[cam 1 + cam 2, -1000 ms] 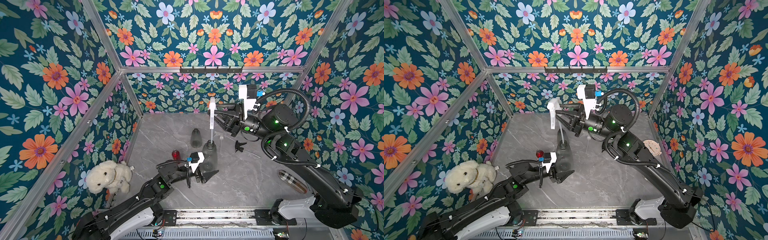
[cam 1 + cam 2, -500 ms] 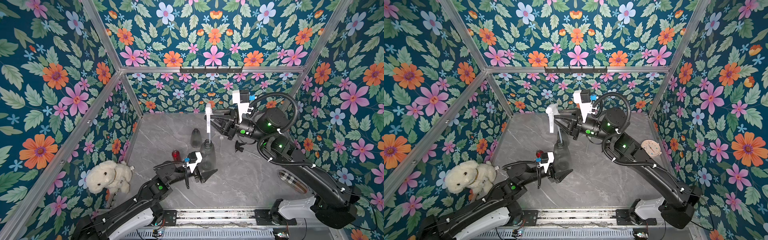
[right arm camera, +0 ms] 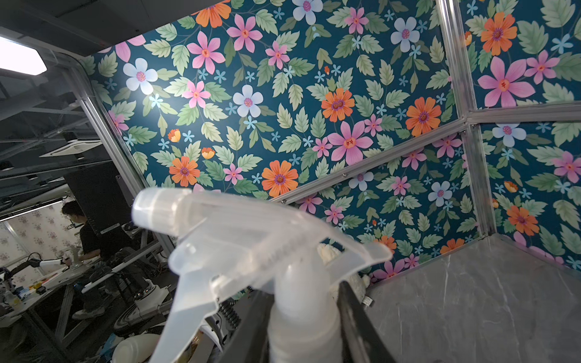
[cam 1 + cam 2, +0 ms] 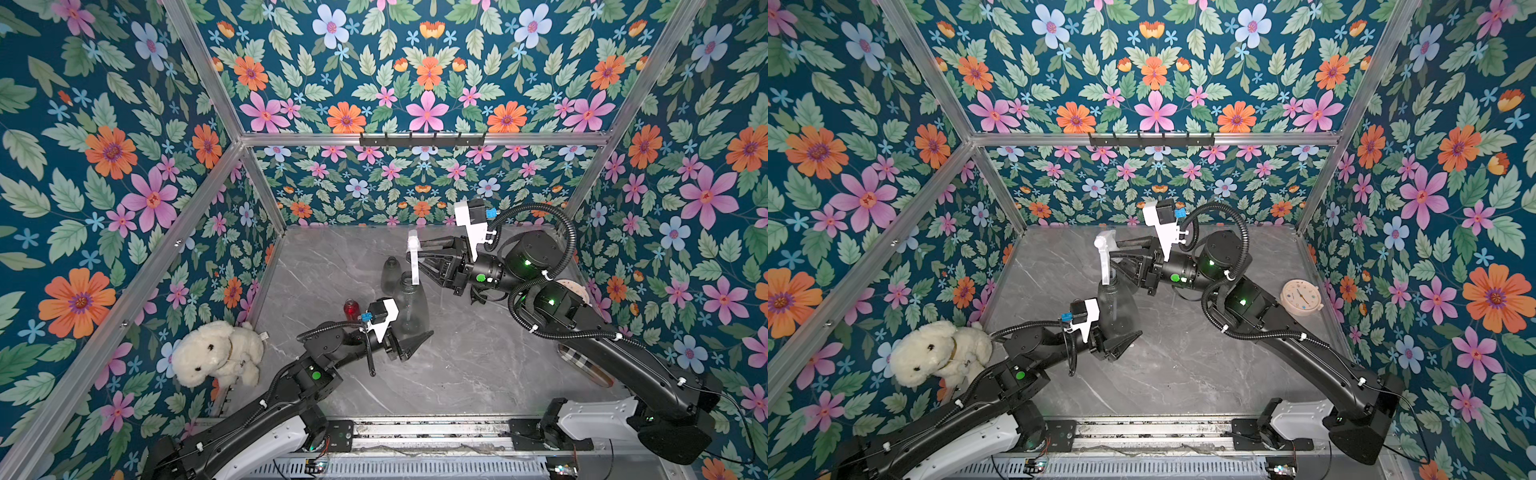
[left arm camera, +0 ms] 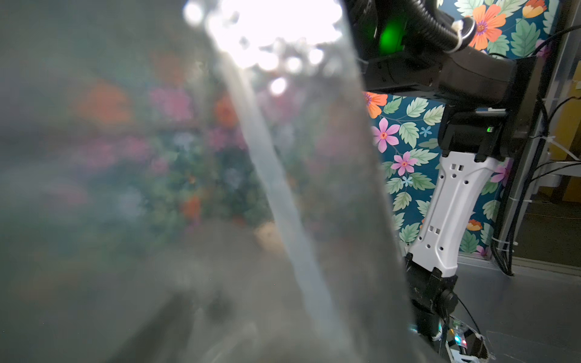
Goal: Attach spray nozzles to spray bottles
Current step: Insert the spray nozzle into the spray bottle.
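Note:
A translucent whitish spray nozzle (image 4: 412, 253) (image 3: 251, 239) hangs upright over the neck of a smoky-grey spray bottle (image 4: 415, 307) (image 4: 1117, 307). My right gripper (image 4: 419, 257) (image 3: 303, 292) is shut on the nozzle's collar. Its dip tube (image 5: 273, 176) runs down inside the bottle. My left gripper (image 4: 411, 328) is shut on that bottle near its base, and the bottle fills the left wrist view. A second grey bottle (image 4: 390, 272) stands just behind, and a small red bottle (image 4: 352, 308) stands to the left. A black nozzle (image 4: 478, 297) lies partly hidden under my right arm.
A white teddy bear (image 4: 216, 353) sits at the left wall. A round clock (image 4: 1301, 297) lies near the right wall, and a checkered item (image 4: 582, 361) shows under my right arm. Flowered walls close in three sides of the grey table (image 4: 457, 374).
My right gripper has carried the nozzle down and slightly left toward the bottle's neck, so the dip tube sits deeper in the bottle. The left arm has shifted slightly left with the bottle.

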